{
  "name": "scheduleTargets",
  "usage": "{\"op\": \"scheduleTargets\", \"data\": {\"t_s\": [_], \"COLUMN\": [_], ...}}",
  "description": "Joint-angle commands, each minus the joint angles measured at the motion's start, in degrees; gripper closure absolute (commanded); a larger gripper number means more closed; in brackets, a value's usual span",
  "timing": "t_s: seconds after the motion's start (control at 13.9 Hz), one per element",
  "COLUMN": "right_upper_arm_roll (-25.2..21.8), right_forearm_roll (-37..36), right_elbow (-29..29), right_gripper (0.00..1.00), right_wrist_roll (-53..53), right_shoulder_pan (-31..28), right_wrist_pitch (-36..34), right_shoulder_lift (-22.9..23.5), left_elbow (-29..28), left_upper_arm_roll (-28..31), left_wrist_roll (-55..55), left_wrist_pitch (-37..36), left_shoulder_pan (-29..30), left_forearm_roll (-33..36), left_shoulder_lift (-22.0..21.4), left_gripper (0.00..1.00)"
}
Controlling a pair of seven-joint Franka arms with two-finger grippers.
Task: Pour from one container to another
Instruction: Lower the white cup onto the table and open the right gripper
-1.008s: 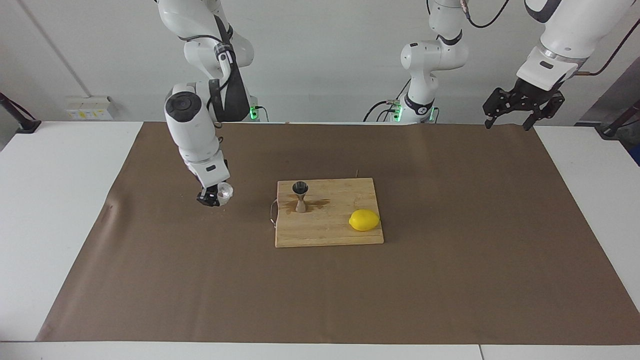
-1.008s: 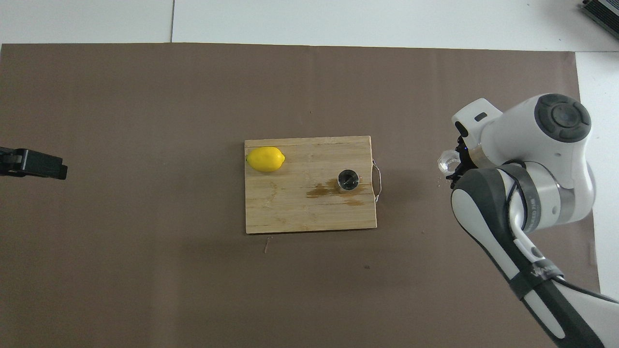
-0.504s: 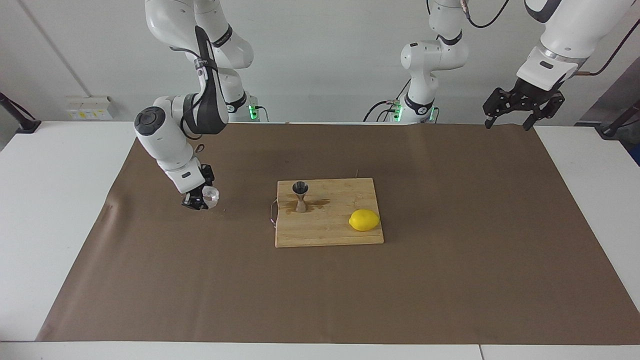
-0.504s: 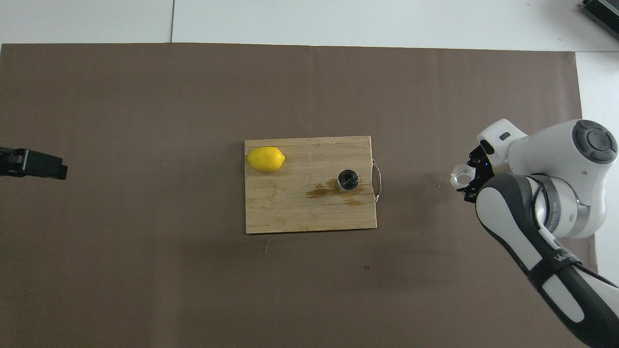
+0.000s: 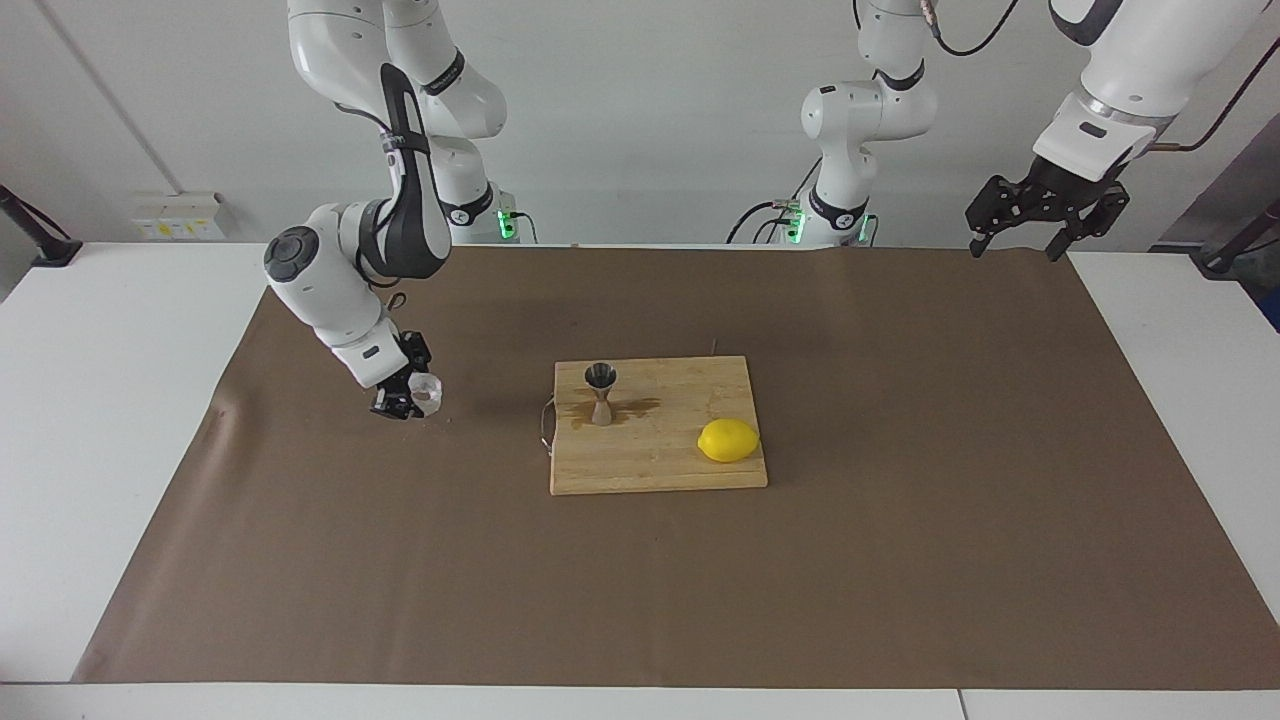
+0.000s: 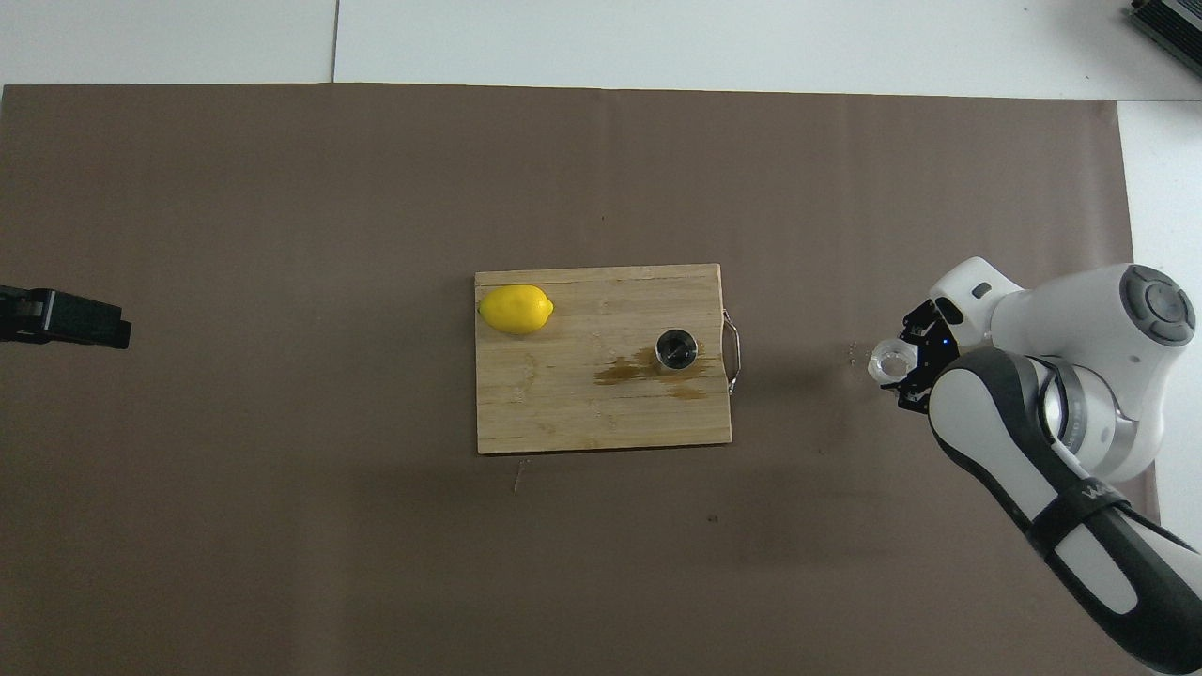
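Note:
The clear glass tumbler [image 5: 427,392] is held in my right gripper [image 5: 410,402], low over the brown paper, beside the cutting board toward the right arm's end of the table. I cannot tell whether it touches the paper. In the overhead view the tumbler [image 6: 886,361] shows its open mouth at the right gripper [image 6: 903,368]. The steel jigger [image 5: 601,392] stands upright on the wooden cutting board [image 5: 660,472], with a brown wet stain around its foot. It also shows in the overhead view [image 6: 676,348]. My left gripper [image 5: 1030,240] waits, open and raised, over the paper toward the left arm's end.
A yellow lemon [image 5: 728,440] lies on the board at the corner toward the left arm's end. The board [image 6: 563,418] has a wire handle [image 6: 733,349] on the side facing the tumbler. Brown paper [image 5: 900,560] covers the table.
My right arm has carried the tumbler away from the board, toward the right arm's end and nearer the robots, and lowered it. The left arm has not moved.

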Motion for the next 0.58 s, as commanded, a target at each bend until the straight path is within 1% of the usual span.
{"op": "scheduleTargets", "data": {"t_s": [0.0,0.36,0.5], "right_upper_arm_roll": [0.67,0.67,0.67], "right_forearm_roll": [3.71,4.42,4.86], "right_elbow": [-2.29,-5.01,-5.19], "right_gripper": [1.0,1.0,1.0], "right_wrist_roll": [-4.98,-5.61,-5.7], "right_shoulder_pan": [-1.3,-1.3,-1.39], "right_wrist_pitch": [2.25,5.32,5.33], "right_shoulder_lift": [-0.56,-1.0,-1.0], "left_elbow": [-1.63,-1.63,-1.63], "left_upper_arm_roll": [-0.21,-0.21,-0.21], "left_wrist_roll": [-0.32,-0.32,-0.32], "left_wrist_pitch": [-0.17,-0.17,-0.17], "left_shoulder_pan": [0.69,0.69,0.69], "left_forearm_roll": [-0.73,-0.73,-0.73], "left_shoulder_lift": [-1.65,-1.65,-1.65], "left_gripper": [0.0,0.0,0.0]}}
